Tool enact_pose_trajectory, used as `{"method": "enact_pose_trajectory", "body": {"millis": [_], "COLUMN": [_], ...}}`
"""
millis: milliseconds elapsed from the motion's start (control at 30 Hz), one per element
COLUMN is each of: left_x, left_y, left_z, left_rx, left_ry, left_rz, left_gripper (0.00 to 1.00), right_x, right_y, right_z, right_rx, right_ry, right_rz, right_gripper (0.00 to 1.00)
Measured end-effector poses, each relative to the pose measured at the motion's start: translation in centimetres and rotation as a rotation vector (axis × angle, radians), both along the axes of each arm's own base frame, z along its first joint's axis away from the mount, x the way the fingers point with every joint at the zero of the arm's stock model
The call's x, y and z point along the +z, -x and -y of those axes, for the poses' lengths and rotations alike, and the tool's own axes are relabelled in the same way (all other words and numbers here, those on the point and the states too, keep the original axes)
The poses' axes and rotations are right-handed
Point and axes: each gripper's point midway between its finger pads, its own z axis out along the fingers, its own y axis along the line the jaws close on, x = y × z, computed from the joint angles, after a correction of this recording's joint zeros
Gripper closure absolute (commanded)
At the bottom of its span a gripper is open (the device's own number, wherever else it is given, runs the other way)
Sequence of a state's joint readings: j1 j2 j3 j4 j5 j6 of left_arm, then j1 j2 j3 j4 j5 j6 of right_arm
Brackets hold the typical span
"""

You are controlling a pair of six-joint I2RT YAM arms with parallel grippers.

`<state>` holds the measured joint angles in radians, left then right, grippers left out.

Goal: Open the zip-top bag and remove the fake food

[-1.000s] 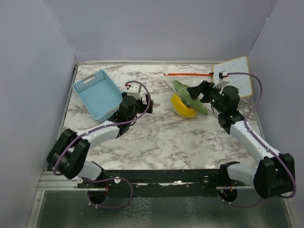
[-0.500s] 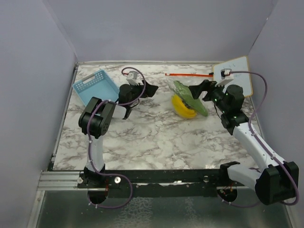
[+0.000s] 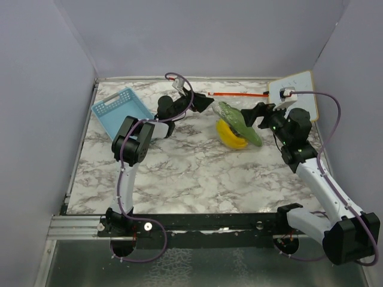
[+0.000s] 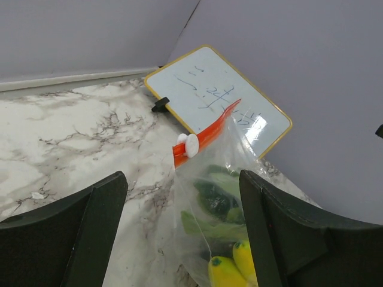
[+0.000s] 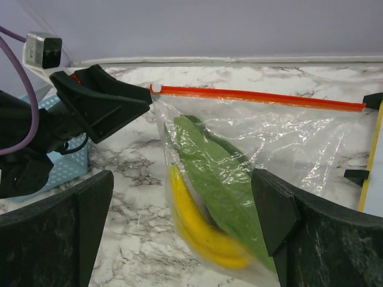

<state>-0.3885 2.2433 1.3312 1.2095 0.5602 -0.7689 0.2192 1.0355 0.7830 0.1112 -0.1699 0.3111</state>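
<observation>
Our left pincer (image 4: 181,179) is released, fingers spread wide, just short of the white slider on the zip-top bag (image 5: 269,137). Our right pincer (image 5: 182,176), spread even wider, faces the bag's side. The bag stands on the tabletop (image 3: 197,173) near the whiteboard (image 4: 209,89), fake food (image 5: 215,173) inside.

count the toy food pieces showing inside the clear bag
2 for sure: a long green leaf lying diagonally in the zip-top bag, and a yellow piece along its lower edge. A dark shape beneath the leaf may be a third.
</observation>
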Motion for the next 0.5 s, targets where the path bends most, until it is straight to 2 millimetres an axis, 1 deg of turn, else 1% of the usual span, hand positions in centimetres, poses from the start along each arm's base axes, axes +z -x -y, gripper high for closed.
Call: {"method": "enact_pose_trajectory", "body": {"millis": [100, 233, 433, 500], "left_x": [-0.6, -0.8, -2.4, -2.7], "left_y": [-0.3, -0.9, -1.1, -1.1], "left_z": [0.2, 0.9, 1.3, 1.2], "left_rx": [-0.007, -0.033, -0.052, -0.052], "left_ry": [-0.007, 0.015, 0.037, 0.038], "left_rz": [-0.012, -0.010, -0.049, -0.060], "left_gripper": [0.24, 0.42, 0.49, 0.55], "right_x": [0.2, 0.2, 0.2, 0.2], "right_y": [0.1, 0.1, 0.1, 0.1], "right_z": [0.0, -0.1, -0.1, -0.1], "right_rx": [0.001, 0.008, 0.010, 0.010], "right_ry": [0.002, 0.001, 0.007, 0.010], "right_rz": [0.006, 0.005, 0.008, 0.009], "right_gripper": [0.01, 0.01, 0.01, 0.01]}}
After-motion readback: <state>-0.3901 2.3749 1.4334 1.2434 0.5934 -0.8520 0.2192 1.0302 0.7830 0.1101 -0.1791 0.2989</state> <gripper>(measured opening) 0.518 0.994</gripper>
